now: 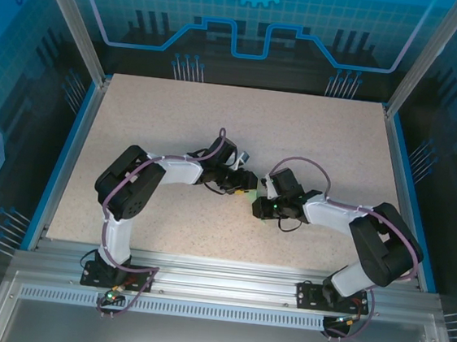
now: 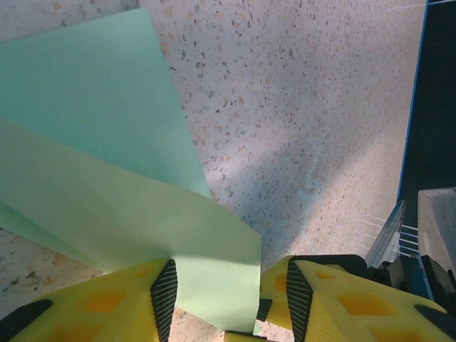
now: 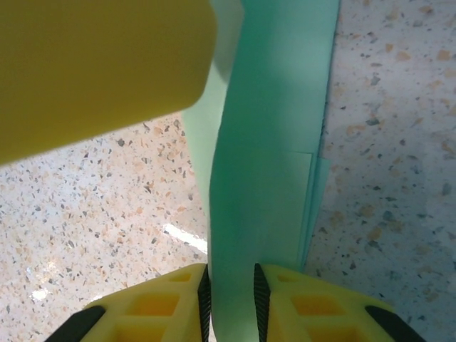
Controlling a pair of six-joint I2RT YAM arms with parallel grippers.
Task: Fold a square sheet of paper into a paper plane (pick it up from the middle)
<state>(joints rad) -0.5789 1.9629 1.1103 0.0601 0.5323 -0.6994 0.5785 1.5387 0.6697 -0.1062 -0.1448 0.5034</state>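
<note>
Progress early: square sheet of paper (image 2: 92, 128) mid-tabletop (image 2: 306, 107), partly folded, 1 flap raised, no dart shape yet. Right claw (image 3: 229, 292) closing around folded band; left claw (image 2: 224, 285) released, straddling flap. Remaining folds look undone.

Your table (image 1: 313, 139) is a pale beige slab with fine brown and grey speckles, kinda terrazzo-looking up close. Blue trim (image 1: 68, 154) runs down the 9 o'clock side, and there's a matching strip at 3 o'clock. At 6 o'clock the top butts up against a silver aluminium rail (image 1: 226, 270). The surface looks fairly matte, with soft shadows and a couple of small bright glints in the right wrist view. Just off centre, toward 4 o'clock, you've got the mint-green paper (image 1: 251, 191). In the left wrist view one flat part of it sits low over the speckled top, but honestly I can't tell if it's actually touching or just off it.
</note>
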